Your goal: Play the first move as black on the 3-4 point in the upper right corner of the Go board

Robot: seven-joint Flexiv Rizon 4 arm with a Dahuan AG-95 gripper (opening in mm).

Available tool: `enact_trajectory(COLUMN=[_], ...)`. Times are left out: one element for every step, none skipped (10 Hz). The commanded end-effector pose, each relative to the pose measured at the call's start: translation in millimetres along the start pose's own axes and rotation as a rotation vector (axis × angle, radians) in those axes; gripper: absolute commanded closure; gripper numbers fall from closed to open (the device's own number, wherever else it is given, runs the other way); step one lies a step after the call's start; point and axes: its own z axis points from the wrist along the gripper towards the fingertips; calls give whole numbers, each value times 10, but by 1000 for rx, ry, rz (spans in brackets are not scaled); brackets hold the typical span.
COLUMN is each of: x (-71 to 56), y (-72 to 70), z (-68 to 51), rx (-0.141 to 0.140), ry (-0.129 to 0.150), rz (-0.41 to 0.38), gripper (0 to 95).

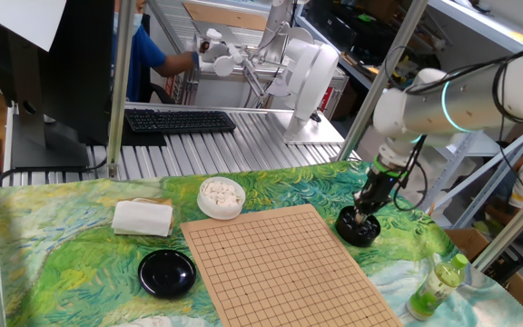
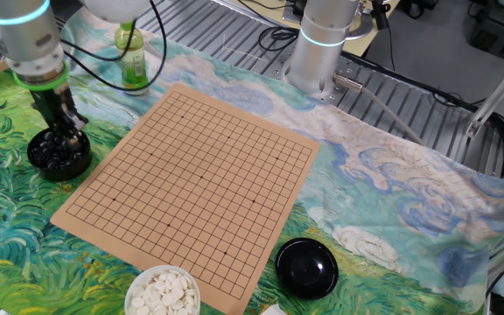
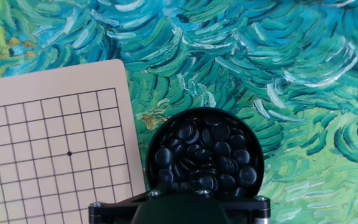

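The black stones lie heaped in a round black bowl that sits on the painted green-and-blue cloth just beside one corner of the wooden Go board, whose grid carries no stones. The gripper points straight down into that bowl with its fingers drawn fully together just above the stones, though whether a stone is pinched between them cannot be told. Farther off, a bowl of white stones stands by an adjoining edge of the board and a black lid by the opposite edge, and a green bottle stands near the black bowl's end.
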Motion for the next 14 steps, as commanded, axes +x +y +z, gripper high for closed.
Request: enact_trajectory(x=[0, 0, 0, 0, 0, 1, 1, 2, 3, 2, 3, 3, 3, 4], y=[4, 4, 4, 5, 5, 6, 6, 7, 7, 7, 8, 8, 9, 9], z=[35, 52, 59, 70, 81, 104, 120, 133, 137, 139, 146, 156, 170, 180], rx=[-4, -6, -6, -8, -10, -13, -15, -16, -17, -18, -19, -20, -23, -23], ry=[0, -1, -2, -4, -4, -4, -4, -4, -4, -4, -3, -3, -3, -3], rz=[5, 8, 11, 14, 14, 14, 14, 13, 13, 12, 11, 11, 11, 11], gripper=[760, 760, 760, 760, 760, 760, 760, 760, 760, 760, 760, 760, 760, 760])
